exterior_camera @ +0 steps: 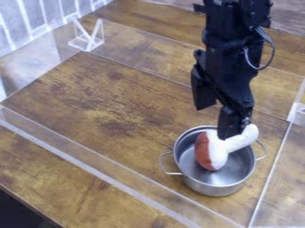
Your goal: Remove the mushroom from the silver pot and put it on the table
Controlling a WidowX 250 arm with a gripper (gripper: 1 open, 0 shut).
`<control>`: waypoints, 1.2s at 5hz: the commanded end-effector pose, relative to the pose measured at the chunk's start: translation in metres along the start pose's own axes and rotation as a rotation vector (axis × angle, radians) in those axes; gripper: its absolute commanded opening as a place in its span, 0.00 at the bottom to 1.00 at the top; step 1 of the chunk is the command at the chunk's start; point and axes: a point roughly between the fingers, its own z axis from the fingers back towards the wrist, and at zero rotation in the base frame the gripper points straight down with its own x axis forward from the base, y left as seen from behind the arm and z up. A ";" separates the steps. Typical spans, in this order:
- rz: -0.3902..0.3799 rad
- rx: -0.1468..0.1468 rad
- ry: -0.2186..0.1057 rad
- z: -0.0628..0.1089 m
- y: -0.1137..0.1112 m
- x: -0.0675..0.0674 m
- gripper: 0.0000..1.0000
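Note:
The mushroom (212, 151) lies tilted inside the silver pot (191, 175), its reddish-brown cap low on the left and its white stem (243, 139) leaning up over the right rim. My gripper (237, 126) hangs from the dark arm directly above the stem's upper end, open, with its fingertips close to the stem and nothing held. The pot stands on the brown wood table (107, 102) near the front right corner.
Clear acrylic walls (71, 151) border the tabletop along the front and right, close to the pot. A small clear stand (86, 36) sits at the back left. Bare wood stretches to the left of the pot.

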 end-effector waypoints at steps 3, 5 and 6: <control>-0.120 -0.057 -0.034 -0.032 -0.019 0.009 1.00; -0.229 -0.081 -0.005 -0.037 -0.015 0.015 0.00; -0.276 -0.081 0.028 -0.025 -0.005 0.018 1.00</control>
